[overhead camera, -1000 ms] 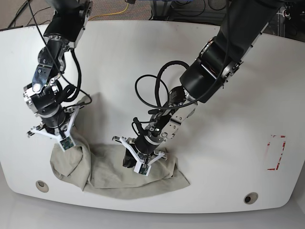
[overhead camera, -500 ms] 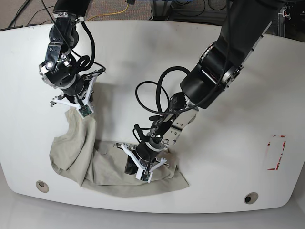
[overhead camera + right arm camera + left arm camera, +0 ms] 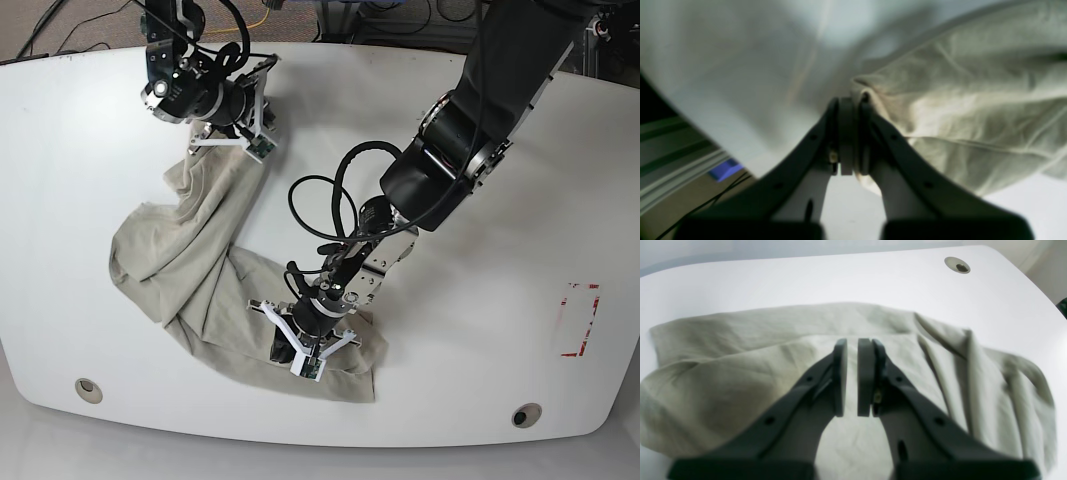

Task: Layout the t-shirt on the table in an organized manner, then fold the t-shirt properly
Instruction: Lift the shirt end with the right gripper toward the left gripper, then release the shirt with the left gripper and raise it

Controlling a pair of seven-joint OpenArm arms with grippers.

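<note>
The beige t-shirt (image 3: 190, 260) lies wrinkled across the front left of the white table (image 3: 420, 110), stretched in a diagonal band. My right gripper (image 3: 222, 150) is at the far left, shut on an edge of the t-shirt (image 3: 973, 116); cloth bunches between the pads at the right gripper (image 3: 848, 103). Near the front edge, my left gripper (image 3: 292, 352) presses into the shirt's lower right part. In the left wrist view the left gripper (image 3: 851, 346) shows only a narrow cloth-coloured slit between its jaws, over the t-shirt (image 3: 740, 350).
Two grommet holes (image 3: 87, 388) (image 3: 526, 414) sit by the front edge, one also seen as a grommet hole (image 3: 957, 265). A red tape rectangle (image 3: 580, 320) marks the right side. A black cable loop (image 3: 325, 205) hangs off the left arm over the table.
My right gripper has carried its shirt edge away from the front and to the right, drawing the cloth out diagonally. The left gripper stayed on the shirt near the front edge.
</note>
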